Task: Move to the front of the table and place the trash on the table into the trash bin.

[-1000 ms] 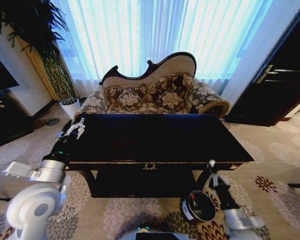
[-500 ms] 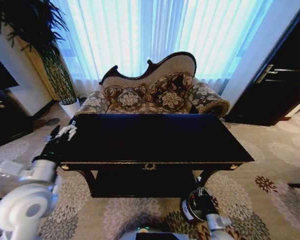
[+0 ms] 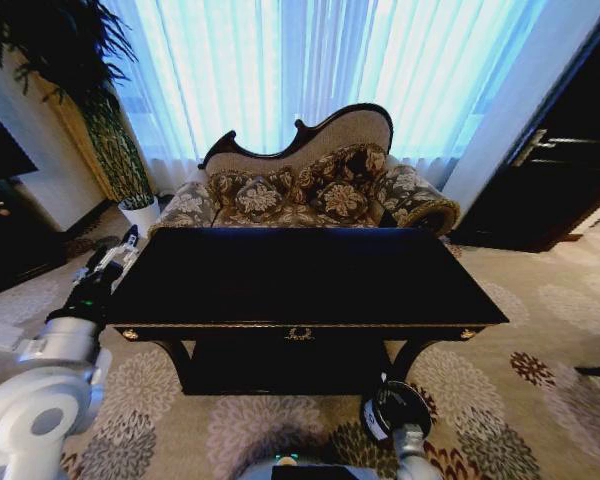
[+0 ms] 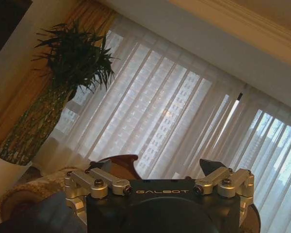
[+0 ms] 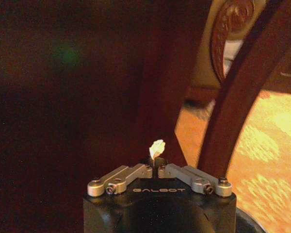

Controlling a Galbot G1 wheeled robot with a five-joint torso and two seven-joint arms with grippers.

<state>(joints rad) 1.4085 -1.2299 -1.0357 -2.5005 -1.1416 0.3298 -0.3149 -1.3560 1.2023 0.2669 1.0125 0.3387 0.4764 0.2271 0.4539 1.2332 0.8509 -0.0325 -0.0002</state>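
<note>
The dark glossy table (image 3: 310, 300) stands right in front of me, its top bare. On the carpet below its right front leg sits the round trash bin (image 3: 398, 408) with a white label. My right gripper (image 3: 395, 432) hangs low over the bin, its fingertips at the far rim. In the right wrist view that gripper (image 5: 156, 162) is shut, with a small white paper wad (image 5: 157, 147) at its fingertips beside the curved table leg (image 5: 233, 102). My left gripper (image 3: 115, 255) floats off the table's left end; the left wrist view shows it (image 4: 160, 170) open and holding nothing.
A patterned sofa (image 3: 310, 190) stands behind the table, under curtained windows. A tall potted plant (image 3: 115, 150) is at the back left and a dark cabinet (image 3: 555, 190) at the right. Floral carpet (image 3: 540, 340) lies open around the table's right end.
The left arm swung outward, off the table's left end. The right gripper dropped from beside the table's front right corner down over the bin, its fingertips at the far rim.
</note>
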